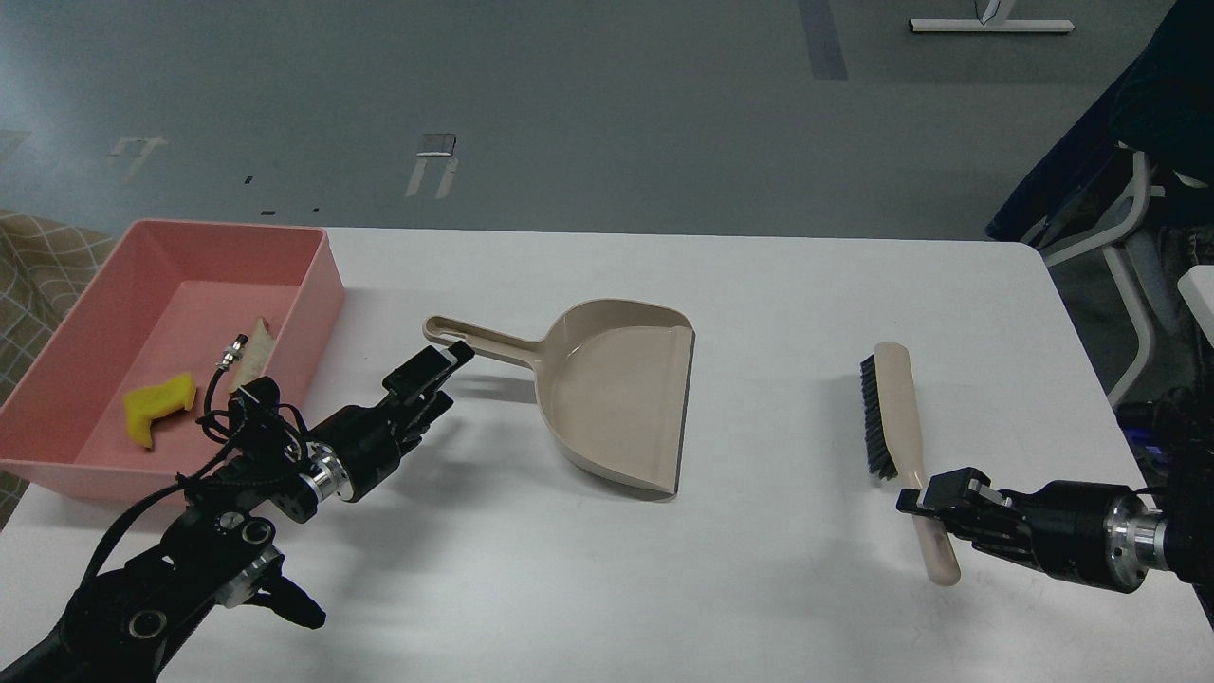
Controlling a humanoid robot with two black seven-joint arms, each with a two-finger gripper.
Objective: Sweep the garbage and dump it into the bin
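The pink bin (318, 285) stands at the table's far left. Both scraps of garbage lie inside it: the yellow chunk (157, 402) and the whitish slice (256, 349). My left gripper (434, 379) is open and empty, its tips just below the handle of the beige dustpan (607, 398), which lies flat at mid-table. My right gripper (925, 501) is shut on the handle of the beige brush (892, 408), which lies on the table at the right with its black bristles facing left.
The white table (759, 588) ends in a rounded corner at the far right. A chair frame (1129, 256) stands beyond the right edge. A patterned cloth (38, 256) shows beyond the bin at the left. My left arm's cable loop (223, 398) overlaps the bin's near wall.
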